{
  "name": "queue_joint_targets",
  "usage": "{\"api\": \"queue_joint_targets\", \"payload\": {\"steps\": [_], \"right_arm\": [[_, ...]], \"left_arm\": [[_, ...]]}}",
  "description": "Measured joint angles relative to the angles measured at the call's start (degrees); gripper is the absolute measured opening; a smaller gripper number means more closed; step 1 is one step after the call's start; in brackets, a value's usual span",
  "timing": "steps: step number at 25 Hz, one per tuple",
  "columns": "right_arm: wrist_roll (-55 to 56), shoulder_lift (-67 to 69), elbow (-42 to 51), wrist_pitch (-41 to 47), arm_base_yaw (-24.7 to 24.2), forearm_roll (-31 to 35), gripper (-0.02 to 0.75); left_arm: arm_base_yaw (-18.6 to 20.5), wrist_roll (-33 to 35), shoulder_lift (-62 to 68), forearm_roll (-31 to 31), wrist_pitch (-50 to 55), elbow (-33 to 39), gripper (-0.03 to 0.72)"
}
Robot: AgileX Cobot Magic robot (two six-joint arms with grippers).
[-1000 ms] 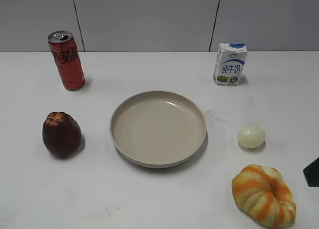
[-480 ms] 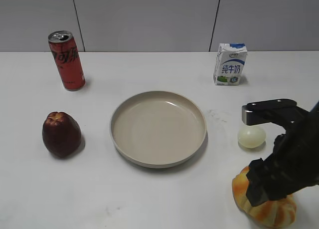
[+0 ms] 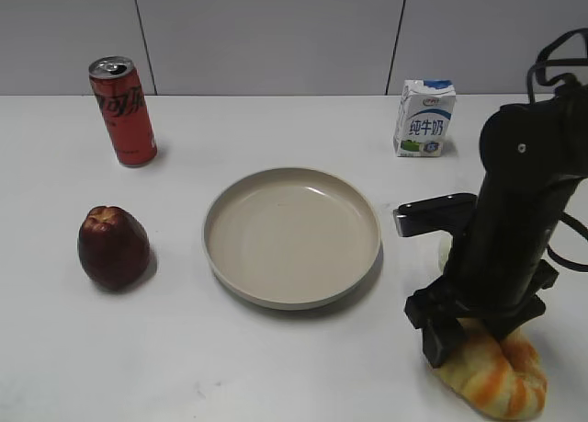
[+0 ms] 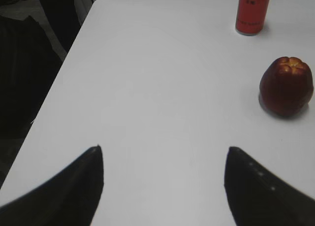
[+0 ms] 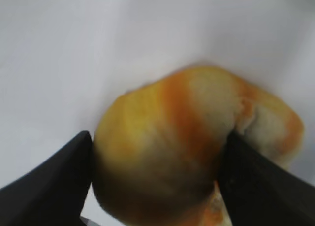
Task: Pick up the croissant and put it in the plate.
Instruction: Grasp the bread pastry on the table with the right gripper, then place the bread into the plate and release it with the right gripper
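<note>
White tabletop [image 3: 276, 367] backed by a grey panelled wall filled the exterior view, and the croissant [image 3: 496, 378] lay at its near right corner, well apart from the plate [image 3: 291, 235]. The right gripper [image 3: 480, 335] stood directly over the pastry, its dark body covering the upper half while striped lobes showed below. In the right wrist view the croissant [image 5: 187, 147] sat between the two black fingers [image 5: 54, 179], each fingertip touching or just beside a flank; the picture was blurred, so whether they pressed into it could not be told. The plate stood at the middle of the table with nothing in it. Behind the right arm a sliver of a pale egg [image 3: 445, 248] showed, mostly hidden. A milk carton [image 3: 424, 118] stood upright toward the back right, a red soda can [image 3: 122, 111] upright at the back left, and a dark red apple [image 3: 112, 247] to the left of the plate. The left gripper [image 4: 165, 181] hung above bare table near the left edge with its fingers spread wide and holding nothing, the apple [image 4: 286, 86] and can [image 4: 252, 10] ahead to its right
</note>
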Motion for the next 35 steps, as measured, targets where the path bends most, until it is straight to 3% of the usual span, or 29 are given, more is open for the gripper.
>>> {"api": "queue_joint_targets", "payload": {"steps": [6, 12, 22, 26, 35], "right_arm": [[0.37, 5.59, -3.64, 5.01, 0.00, -0.82, 0.547], [0.72, 6.12, -4.04, 5.91, 0.04, -3.48, 0.268], [0.68, 4.77, -4.71, 7.95, 0.04, -3.89, 0.257], [0.19, 2.17, -6.43, 14.65, 0.04, -3.71, 0.244], [-0.07, -3.30, -18.07, 23.70, 0.69, -4.78, 0.233]], "left_arm": [[0.00, 0.00, 0.00, 0.00, 0.00, 0.00, 0.584], [0.00, 0.00, 0.00, 0.00, 0.00, 0.00, 0.584], [0.00, 0.00, 0.00, 0.00, 0.00, 0.00, 0.584], [0.00, 0.00, 0.00, 0.00, 0.00, 0.00, 0.584], [0.00, 0.00, 0.00, 0.00, 0.00, 0.00, 0.584]]}}
